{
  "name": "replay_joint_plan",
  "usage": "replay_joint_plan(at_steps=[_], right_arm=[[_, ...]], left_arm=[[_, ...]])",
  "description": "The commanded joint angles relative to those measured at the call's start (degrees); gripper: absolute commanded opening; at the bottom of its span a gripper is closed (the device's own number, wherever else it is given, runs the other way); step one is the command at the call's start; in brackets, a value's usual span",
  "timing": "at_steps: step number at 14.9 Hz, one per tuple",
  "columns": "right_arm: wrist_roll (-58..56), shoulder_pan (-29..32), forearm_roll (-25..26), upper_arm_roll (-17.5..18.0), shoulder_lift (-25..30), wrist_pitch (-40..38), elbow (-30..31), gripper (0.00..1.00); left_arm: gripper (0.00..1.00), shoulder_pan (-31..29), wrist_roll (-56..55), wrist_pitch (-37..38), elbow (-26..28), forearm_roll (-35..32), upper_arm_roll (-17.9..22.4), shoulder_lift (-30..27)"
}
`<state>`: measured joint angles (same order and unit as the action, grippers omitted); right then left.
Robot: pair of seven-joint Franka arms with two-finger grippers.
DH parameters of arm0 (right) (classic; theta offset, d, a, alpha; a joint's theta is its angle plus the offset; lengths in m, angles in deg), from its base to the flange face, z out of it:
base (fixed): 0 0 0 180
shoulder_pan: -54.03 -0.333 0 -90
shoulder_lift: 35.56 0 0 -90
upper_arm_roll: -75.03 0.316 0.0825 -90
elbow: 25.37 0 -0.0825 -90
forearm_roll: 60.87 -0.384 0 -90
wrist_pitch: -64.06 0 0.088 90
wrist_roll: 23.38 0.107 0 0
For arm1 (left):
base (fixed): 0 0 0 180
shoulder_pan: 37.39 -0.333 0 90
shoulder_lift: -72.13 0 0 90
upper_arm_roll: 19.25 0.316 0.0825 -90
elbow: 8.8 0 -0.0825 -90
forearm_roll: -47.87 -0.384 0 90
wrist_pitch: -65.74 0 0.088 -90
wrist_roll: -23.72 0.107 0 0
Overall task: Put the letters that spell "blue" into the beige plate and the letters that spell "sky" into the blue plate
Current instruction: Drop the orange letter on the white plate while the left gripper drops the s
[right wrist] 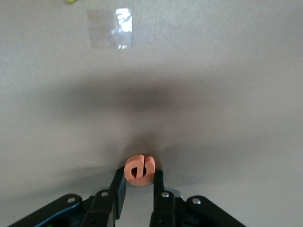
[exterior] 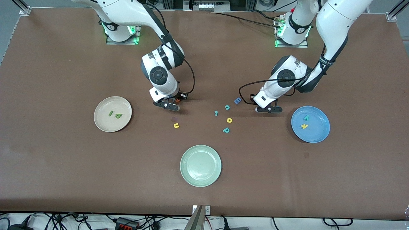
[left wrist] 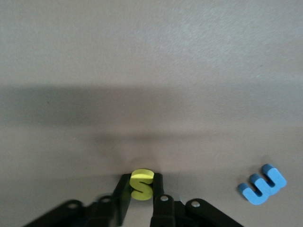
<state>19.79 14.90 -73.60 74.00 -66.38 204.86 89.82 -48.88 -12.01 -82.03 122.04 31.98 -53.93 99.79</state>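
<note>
While low at the table, left gripper (left wrist: 141, 201) pinching yellow "s" (left wrist: 141, 183), right gripper (right wrist: 137, 198) pinching orange "e" (right wrist: 139, 170); respective plates outward.

A brown table (exterior: 64, 166) carries the beige plate (exterior: 99, 123) beside the right gripper (exterior: 171, 103), the blue plate (exterior: 316, 135) beside the left gripper (exterior: 267, 109), and a green plate (exterior: 200, 180); loose letters lie between the grippers.
</note>
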Motion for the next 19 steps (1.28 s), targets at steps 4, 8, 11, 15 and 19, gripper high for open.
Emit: replay_joint_plan(at_steps=[4,8,11,15,19], right_arm=[[-1.2,0.2,-0.2,-5.1,5.7,-3.7,-0.7,0.18],[-14.6,1.6,-0.1,-16.0,8.2,-14.1,-0.6,0.18],[-26.3,6.4,-0.1,-19.6,7.8,-18.1,-0.4,0.18],[-31.9,10.2,-0.1,-19.5,6.3,-19.2,0.7,0.19],[-31.0,11.4,-0.5,-19.5,4.8,-18.5,1.0,0.99]], left_arm=[[0.08,-0.8,-0.2,4.4,-1.9,-3.1,0.8,-2.8],[0.08,-0.9,0.5,19.5,-9.2,-3.3,0.5,-4.5],[0.08,-2.2,5.6,27.2,-14.1,-3.3,0.8,-4.4],[0.10,-10.6,18.0,28.5,-15.3,-8.6,0.8,-3.7],[0.40,-14.3,23.9,27.5,-16.5,-11.2,0.7,-1.6]])
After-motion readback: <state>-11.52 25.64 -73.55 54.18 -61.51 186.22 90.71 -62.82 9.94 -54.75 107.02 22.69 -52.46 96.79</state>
